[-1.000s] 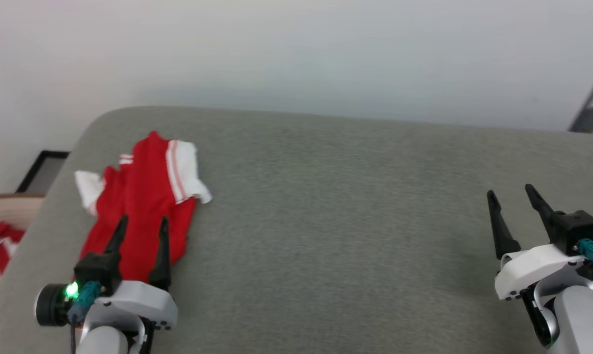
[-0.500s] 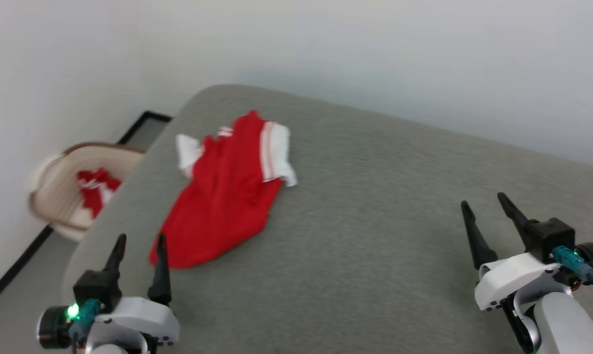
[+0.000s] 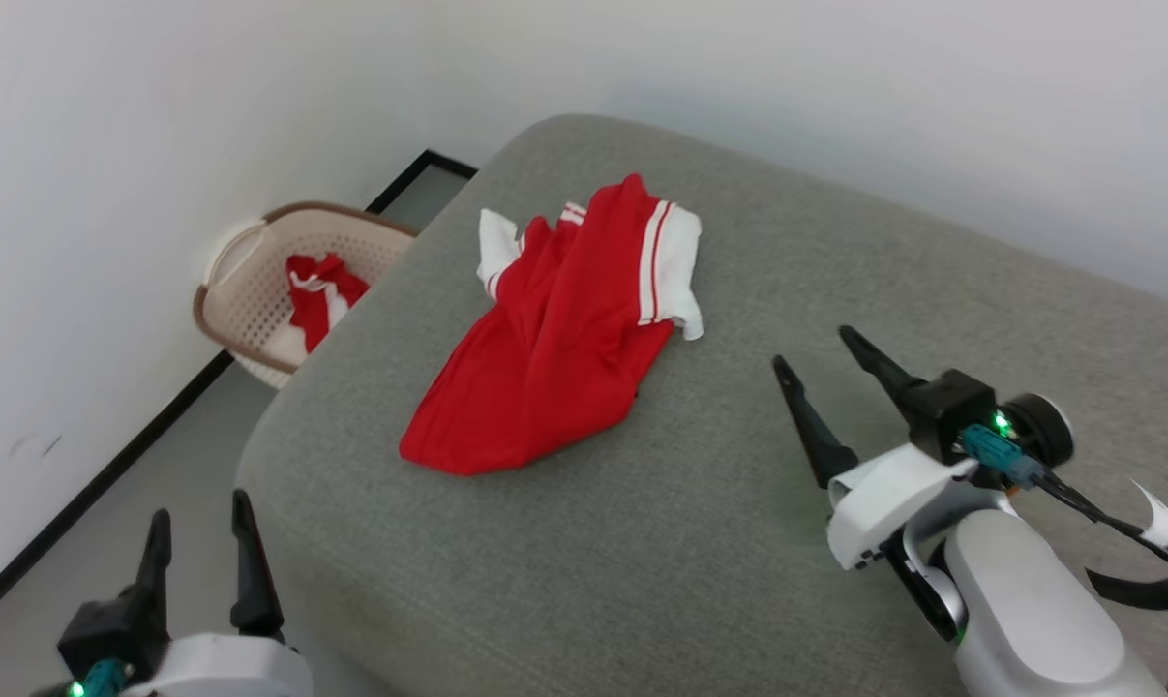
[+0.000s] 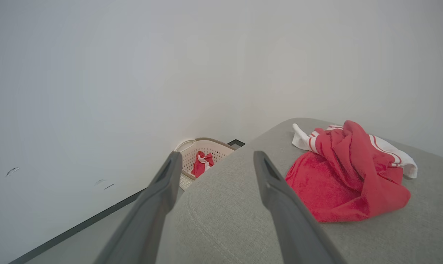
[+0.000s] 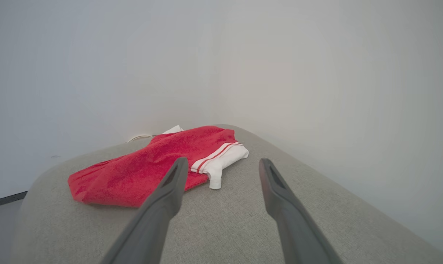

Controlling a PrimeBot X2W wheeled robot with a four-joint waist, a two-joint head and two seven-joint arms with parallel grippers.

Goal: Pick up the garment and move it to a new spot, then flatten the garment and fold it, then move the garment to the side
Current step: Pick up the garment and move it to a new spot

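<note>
Plainly, the shirt point(image 3: 554, 339) lies in a bunched red heap on the grey cushion point(image 3: 738, 542), close to its left edge and toward the far left corner. Its white sleeves point to the far end and its hem to the near left corner. Nothing grips it.

The right claw point(image 3: 814, 346) hangs over the cushion just right of the shirt, fingers spread wide and empty. The left claw point(image 3: 201, 503) sits off the near left corner, above the floor, also spread and empty. Beyond the left edge a basket point(image 3: 351, 237) on the floor holds another red cloth point(image 3: 317, 290).

I judge the first step, the pick-up, is not yet done. Next, a claw should drop onto a raised fold, pinch cloth only, then lift it toward the cushion's bare middle.
</note>
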